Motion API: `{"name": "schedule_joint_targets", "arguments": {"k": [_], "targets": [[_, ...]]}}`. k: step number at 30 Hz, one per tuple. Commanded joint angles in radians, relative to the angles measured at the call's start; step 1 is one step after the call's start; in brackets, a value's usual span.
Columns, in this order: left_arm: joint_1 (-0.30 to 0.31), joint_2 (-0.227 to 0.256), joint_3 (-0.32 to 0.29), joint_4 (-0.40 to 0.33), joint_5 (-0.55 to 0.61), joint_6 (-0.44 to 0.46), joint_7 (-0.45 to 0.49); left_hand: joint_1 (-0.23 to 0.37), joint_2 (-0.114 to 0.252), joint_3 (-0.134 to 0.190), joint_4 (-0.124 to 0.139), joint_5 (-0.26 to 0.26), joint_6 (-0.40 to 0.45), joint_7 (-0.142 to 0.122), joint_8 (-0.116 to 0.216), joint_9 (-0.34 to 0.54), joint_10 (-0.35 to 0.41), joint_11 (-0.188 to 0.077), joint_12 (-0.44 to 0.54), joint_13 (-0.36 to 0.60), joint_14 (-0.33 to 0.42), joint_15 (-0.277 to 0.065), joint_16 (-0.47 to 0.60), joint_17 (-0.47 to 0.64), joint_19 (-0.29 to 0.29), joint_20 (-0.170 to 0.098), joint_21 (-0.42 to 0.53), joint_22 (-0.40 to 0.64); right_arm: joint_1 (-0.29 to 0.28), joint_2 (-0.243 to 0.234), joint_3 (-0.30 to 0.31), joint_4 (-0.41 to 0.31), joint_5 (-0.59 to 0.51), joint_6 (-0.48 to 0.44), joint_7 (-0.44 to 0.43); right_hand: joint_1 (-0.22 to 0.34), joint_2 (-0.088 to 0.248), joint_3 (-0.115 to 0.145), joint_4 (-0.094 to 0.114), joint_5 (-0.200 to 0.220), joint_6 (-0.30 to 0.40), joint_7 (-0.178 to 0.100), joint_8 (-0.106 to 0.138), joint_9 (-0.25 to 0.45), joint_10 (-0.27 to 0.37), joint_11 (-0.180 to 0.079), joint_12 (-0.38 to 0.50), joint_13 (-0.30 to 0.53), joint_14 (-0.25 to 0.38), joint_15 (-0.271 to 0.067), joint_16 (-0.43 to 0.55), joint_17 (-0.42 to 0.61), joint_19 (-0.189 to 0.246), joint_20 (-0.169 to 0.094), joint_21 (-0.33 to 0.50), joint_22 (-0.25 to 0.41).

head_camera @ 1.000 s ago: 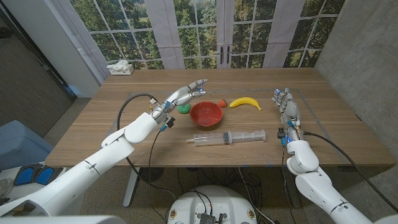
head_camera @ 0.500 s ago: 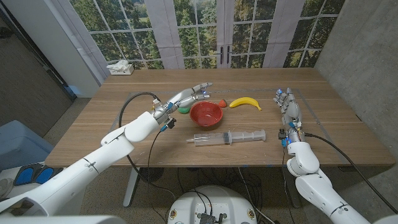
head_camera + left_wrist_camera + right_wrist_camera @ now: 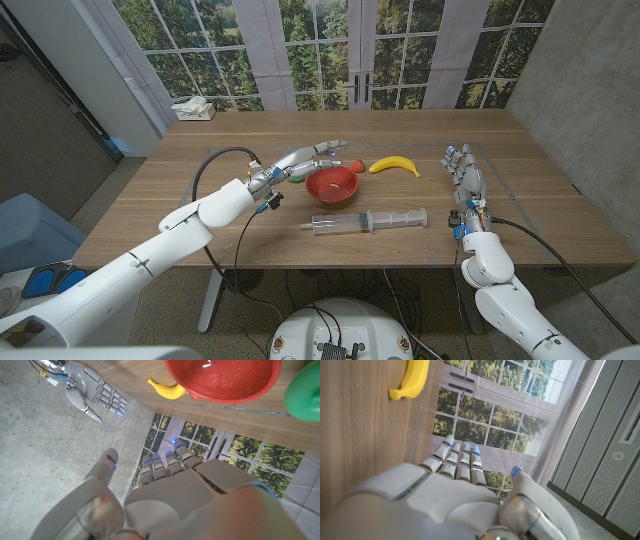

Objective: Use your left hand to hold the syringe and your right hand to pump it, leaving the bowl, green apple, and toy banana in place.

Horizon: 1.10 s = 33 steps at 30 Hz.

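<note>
A clear syringe (image 3: 368,220) lies on its side on the wooden table (image 3: 200,215), near the front edge and in front of the red bowl (image 3: 332,183) (image 3: 222,380). My left hand (image 3: 305,158) (image 3: 175,490) hovers open, fingers stretched out over the bowl's far left rim, holding nothing. The green apple (image 3: 296,175) (image 3: 302,390) sits just left of the bowl, partly hidden under that hand. Right of the bowl lies the yellow toy banana (image 3: 394,165) (image 3: 412,380). My right hand (image 3: 462,170) (image 3: 465,495) is open at the table's right side, fingers pointing away, well right of the syringe.
A small red object (image 3: 356,166) lies between the bowl and the banana. A tissue box (image 3: 193,108) stands at the far left corner. Bare wood extends left of the syringe and along the far side, with windows behind the table.
My left hand has swung to the right, from above the apple to over the bowl's far rim. The right hand has drifted slightly right. The syringe, bowl and banana have not moved.
</note>
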Motion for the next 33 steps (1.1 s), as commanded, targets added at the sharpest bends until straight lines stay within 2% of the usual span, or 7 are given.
{"name": "schedule_joint_targets", "arguments": {"k": [1, 24, 33], "targets": [[0.012, 0.036, 0.001, -0.048, 0.028, 0.006, -0.020, 0.014, 0.016, 0.000, -0.009, 0.000, 0.006, 0.001, 0.003, 0.002, 0.009, -0.002, 0.004, 0.004, 0.007, -0.020, 0.003, 0.003, 0.005, 0.005, -0.003, 0.004, -0.026, 0.005, 0.006, -0.016, -0.014, 0.020, -0.009, -0.003, 0.004, 0.004, -0.007, -0.002, 0.008, 0.004, 0.000, 0.004, 0.009, -0.002, 0.002, 0.003, 0.005, -0.001, 0.006, 0.002, 0.012, 0.000, -0.008, 0.005], [0.019, 0.077, 0.007, -0.104, 0.067, 0.043, -0.077, 0.022, 0.018, -0.004, -0.020, -0.001, 0.002, -0.002, -0.001, 0.002, 0.009, -0.003, 0.000, 0.005, 0.017, -0.018, 0.002, 0.004, 0.011, 0.017, -0.015, 0.005, -0.076, 0.023, 0.024, -0.039, -0.041, 0.057, -0.025, -0.008, 0.003, 0.008, -0.012, -0.003, 0.010, 0.003, -0.001, 0.005, 0.013, -0.003, 0.003, 0.001, 0.005, -0.001, 0.007, 0.001, 0.019, 0.001, -0.024, 0.005], [0.007, 0.090, 0.020, -0.121, 0.072, 0.071, -0.120, 0.033, 0.015, -0.006, -0.032, -0.002, 0.006, 0.000, 0.000, 0.003, 0.011, -0.006, -0.002, 0.005, 0.044, -0.010, 0.008, 0.003, 0.039, 0.029, -0.014, 0.006, -0.088, 0.025, 0.030, -0.048, -0.049, 0.058, -0.029, -0.010, 0.003, 0.010, -0.015, -0.004, 0.012, 0.003, 0.000, 0.005, 0.015, 0.001, 0.003, 0.001, 0.009, 0.000, 0.009, 0.000, 0.022, 0.001, -0.030, 0.006]]}}
